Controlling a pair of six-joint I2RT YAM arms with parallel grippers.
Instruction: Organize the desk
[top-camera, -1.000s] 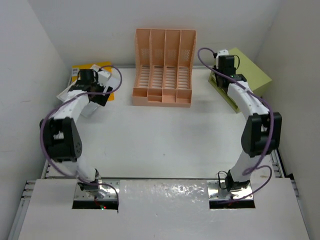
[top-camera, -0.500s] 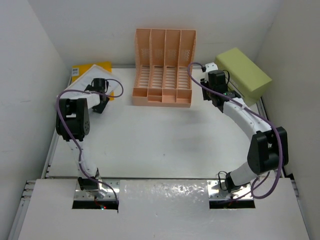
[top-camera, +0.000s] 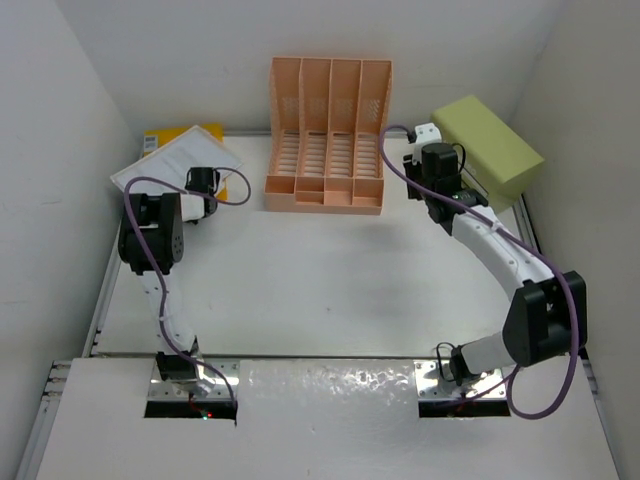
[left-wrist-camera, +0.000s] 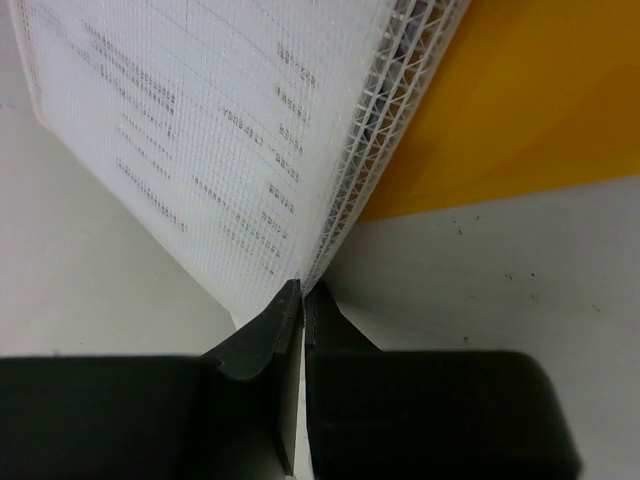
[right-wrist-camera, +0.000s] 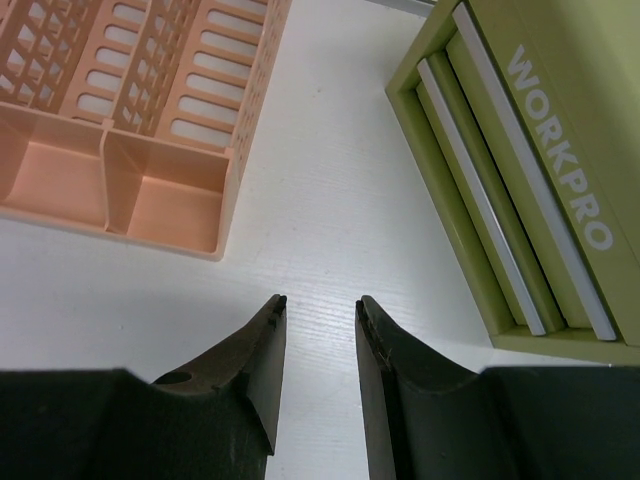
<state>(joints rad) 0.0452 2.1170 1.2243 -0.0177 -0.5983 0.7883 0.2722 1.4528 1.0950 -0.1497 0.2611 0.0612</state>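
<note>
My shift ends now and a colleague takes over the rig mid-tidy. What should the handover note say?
Left gripper: shut on a corner of the white mesh document pouch, which partly overlaps the yellow folder at the far left of the desk.
Right gripper: open, empty, above bare desk between the peach file rack and the green drawer box.
Done: nothing filed; the rack's slots look empty.
Left: probably moving the pouch and folder into the rack.
</note>
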